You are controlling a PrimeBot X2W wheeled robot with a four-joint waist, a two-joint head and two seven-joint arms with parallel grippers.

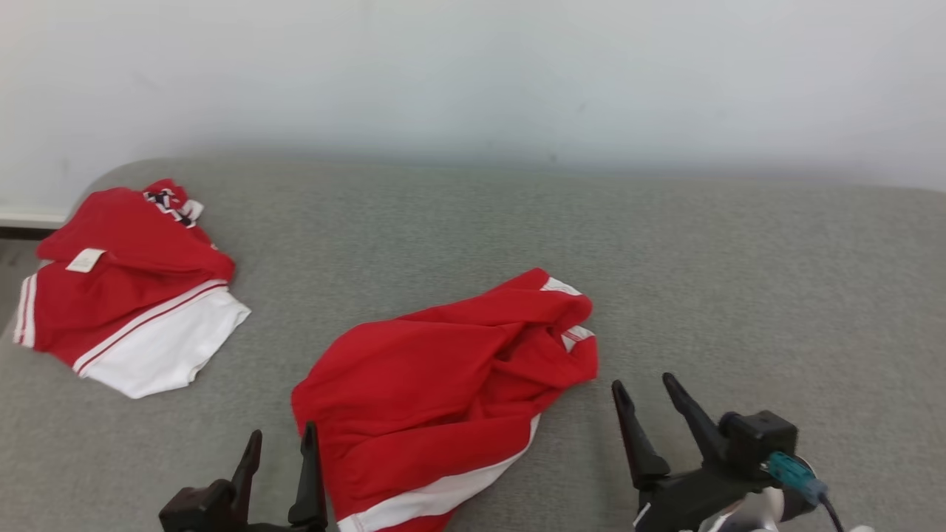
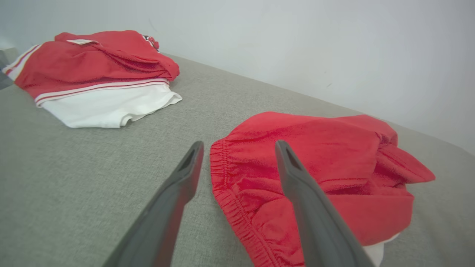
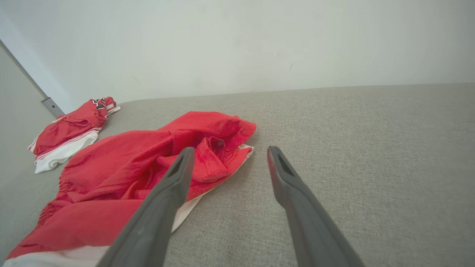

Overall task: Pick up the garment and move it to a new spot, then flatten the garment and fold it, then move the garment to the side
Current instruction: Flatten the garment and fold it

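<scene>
— Where is the crumpled red cloth garment with white trim [image 1: 443,369]?
— It's on the grey woven-fabric surface [image 1: 739,281], between both grippers. Its gathered hem lies just beside the left gripper [image 1: 283,430], whose fingers are spread and empty.
— And the right gripper [image 1: 641,380]?
— Spread too, holding nothing, just right of the garment's edge. Bare surface runs ahead and right of it. A folded red-and-white garment [image 1: 126,295] sits well ahead-left of the left gripper, near the rounded corner.
</scene>
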